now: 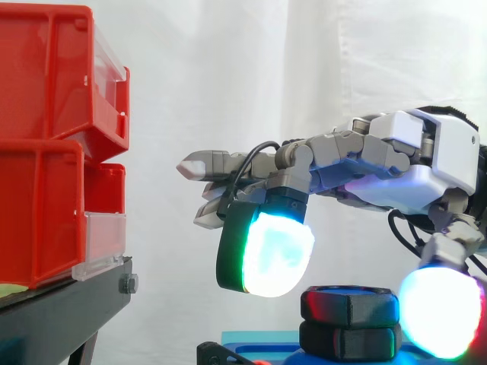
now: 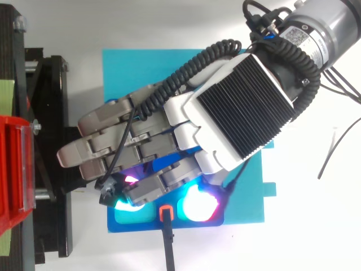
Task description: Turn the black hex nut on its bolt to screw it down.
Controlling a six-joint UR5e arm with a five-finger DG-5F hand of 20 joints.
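Straddling the black hex nut (image 1: 350,306), the hand (image 1: 411,179) hangs loose-fingered (contact unclear).

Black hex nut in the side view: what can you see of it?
The black hex nut sits level, low in the side view, stacked on a second black hex piece above the blue base. It looks like glossy plastic with flat sides and rounded corners, tinted red and green by the glow. The hand hovers above; one pad hangs clear to its left, another sits by its right edge, contact unclear.
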